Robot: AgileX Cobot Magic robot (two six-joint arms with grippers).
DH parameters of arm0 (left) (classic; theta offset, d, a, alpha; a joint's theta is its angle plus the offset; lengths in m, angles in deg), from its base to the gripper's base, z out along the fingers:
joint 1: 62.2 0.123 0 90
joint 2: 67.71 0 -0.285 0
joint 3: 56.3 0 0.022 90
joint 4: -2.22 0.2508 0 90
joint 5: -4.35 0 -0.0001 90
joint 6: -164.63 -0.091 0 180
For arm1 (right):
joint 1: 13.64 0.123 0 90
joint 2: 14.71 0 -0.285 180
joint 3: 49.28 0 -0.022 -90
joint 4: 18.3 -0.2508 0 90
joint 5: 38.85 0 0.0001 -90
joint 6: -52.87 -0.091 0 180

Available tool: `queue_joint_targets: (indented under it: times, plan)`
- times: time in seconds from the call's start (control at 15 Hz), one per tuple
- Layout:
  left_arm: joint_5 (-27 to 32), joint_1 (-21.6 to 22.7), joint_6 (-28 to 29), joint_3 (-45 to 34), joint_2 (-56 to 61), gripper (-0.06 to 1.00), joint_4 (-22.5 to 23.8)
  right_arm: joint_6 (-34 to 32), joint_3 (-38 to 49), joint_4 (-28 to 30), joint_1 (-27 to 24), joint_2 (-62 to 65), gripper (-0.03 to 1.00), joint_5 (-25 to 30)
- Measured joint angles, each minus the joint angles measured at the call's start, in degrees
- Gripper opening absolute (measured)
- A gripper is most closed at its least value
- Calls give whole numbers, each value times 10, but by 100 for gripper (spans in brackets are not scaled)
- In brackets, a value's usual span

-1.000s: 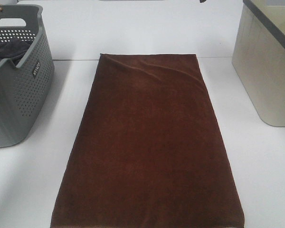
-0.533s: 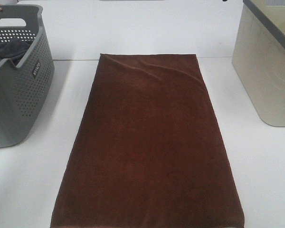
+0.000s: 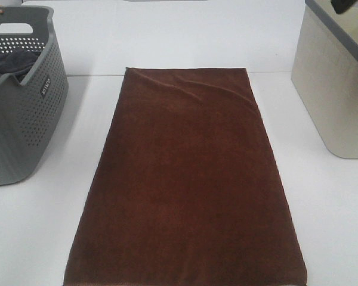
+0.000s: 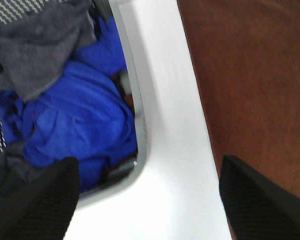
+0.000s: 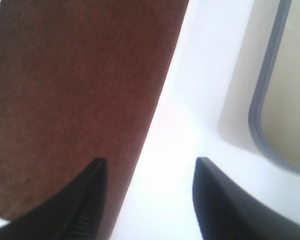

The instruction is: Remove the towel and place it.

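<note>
The dark brown towel [image 3: 188, 179] lies flat and spread out lengthwise down the middle of the white table [image 3: 328, 208]; its near end runs to the bottom edge of the exterior view. My left gripper [image 4: 147, 167] hangs open over the strip of table between the grey basket's rim [image 4: 132, 100] and the towel's edge [image 4: 250, 75], holding nothing. My right gripper [image 5: 151, 162] is also open and empty, above the table beside the towel's other edge [image 5: 75, 75].
The grey perforated basket [image 3: 30, 113] stands at the left and holds blue cloth [image 4: 80, 125] and dark grey cloth [image 4: 35, 45]. A beige bin [image 3: 337, 89] with a grey rim [image 5: 262, 100] stands at the right. A dark bit of the right arm [image 3: 341, 6] shows over it.
The dark bit of the right arm at the top edge has moved rightward, from above the towel's far end to over the beige bin. The towel has not moved.
</note>
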Motion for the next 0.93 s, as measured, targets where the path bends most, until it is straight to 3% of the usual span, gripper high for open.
queue_joint_targets:
  times: [0.27,0.53,0.73,0.93]
  plan:
    - [-3,0,9,-253,186,74,-34,0,234,-1,0,180,50,3]
    - [-11,0,7,-439,358,74,-37,0,419,-1,0,359,50,3]
    - [-15,0,2,-533,469,74,-47,0,519,-1,0,501,50,-13]
    - [-28,0,-57,-575,570,74,-82,0,556,-1,0,634,50,-52]
